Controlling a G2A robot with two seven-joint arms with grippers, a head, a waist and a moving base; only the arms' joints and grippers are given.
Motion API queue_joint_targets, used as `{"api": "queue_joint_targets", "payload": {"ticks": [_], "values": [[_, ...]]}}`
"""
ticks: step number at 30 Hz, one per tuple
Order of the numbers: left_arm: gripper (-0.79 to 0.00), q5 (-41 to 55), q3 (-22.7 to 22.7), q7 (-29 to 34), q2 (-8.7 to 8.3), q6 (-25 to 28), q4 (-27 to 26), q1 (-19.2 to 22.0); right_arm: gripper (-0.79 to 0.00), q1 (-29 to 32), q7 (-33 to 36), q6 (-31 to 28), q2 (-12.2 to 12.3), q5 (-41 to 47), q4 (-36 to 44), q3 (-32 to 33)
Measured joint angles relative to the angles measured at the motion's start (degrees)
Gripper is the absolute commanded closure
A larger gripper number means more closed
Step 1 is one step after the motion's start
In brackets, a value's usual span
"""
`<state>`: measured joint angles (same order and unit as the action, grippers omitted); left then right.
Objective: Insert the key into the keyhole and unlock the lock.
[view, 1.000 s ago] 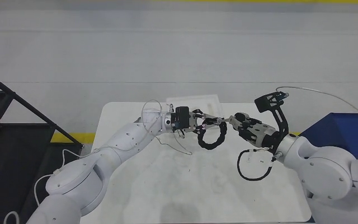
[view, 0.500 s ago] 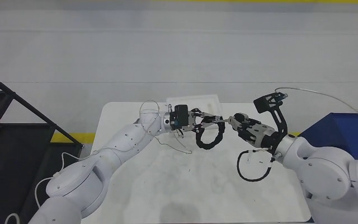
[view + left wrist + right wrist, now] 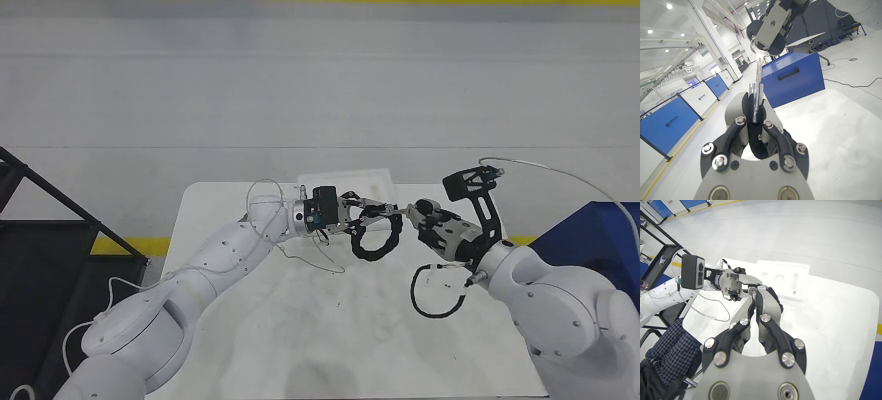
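My left gripper [image 3: 754, 106] is shut on the lock [image 3: 756, 98], a chrome cylinder whose black cable loop [image 3: 375, 238] hangs below it above the white table [image 3: 300, 330]. Facing it, my right gripper [image 3: 755, 298] is shut on the silver key [image 3: 759, 64]. The key's blade tip meets the end face of the lock cylinder, at the keyhole [image 3: 752, 291]. In the top view the two grippers meet tip to tip, left gripper [image 3: 385, 213] and right gripper [image 3: 408, 214], above the back middle of the table.
A white foam tray [image 3: 784, 279] with several recesses lies at the table's far edge behind the grippers. A blue cabinet [image 3: 791, 77] stands beside the table on the right. A black frame [image 3: 40, 220] stands to the left. A black cable [image 3: 435, 290] hangs from the right arm.
The right arm has shifted slightly left and back, pressing the key closer to the lock. Its hanging cable swung left. The left arm barely moved.
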<state>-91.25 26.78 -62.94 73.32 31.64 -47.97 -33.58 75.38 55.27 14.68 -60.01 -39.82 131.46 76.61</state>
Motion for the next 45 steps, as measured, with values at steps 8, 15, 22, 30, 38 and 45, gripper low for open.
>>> {"api": "queue_joint_targets", "payload": {"ticks": [8, 15, 22, 30, 38, 45], "values": [[0.000, -0.89, 1.42, 0.68, -0.15, 0.74, -1.00, -0.68, 0.000, -0.37, -0.23, 0.58, -0.13, -0.41, -0.35, -0.74], [0.000, -1.61, 2.47, 1.05, -0.20, 1.23, -1.57, -1.17, 0.000, -0.46, -0.33, 0.79, -0.23, -0.48, -0.38, -1.21], [0.000, -1.94, 3.43, 1.36, -0.13, 2.03, -1.89, -1.62, 0.000, -0.58, -0.64, 0.39, -0.33, -0.44, -0.50, -1.69], [0.000, -1.73, 4.33, 0.42, 0.00, 3.63, -1.84, -2.09, 0.000, -0.88, -0.84, 0.57, -0.46, -0.59, -0.97, -2.25], [0.000, -2.34, 4.98, -0.34, 0.17, 4.28, -1.74, -2.42, 0.000, -1.35, -0.62, 0.34, -0.57, -0.35, -1.51, -2.66], [0.000, -3.26, 5.27, -0.06, 0.36, 4.58, -2.29, -2.61, 0.000, -2.69, 0.65, 0.06, -0.71, -0.19, -2.85, -3.71]]}}
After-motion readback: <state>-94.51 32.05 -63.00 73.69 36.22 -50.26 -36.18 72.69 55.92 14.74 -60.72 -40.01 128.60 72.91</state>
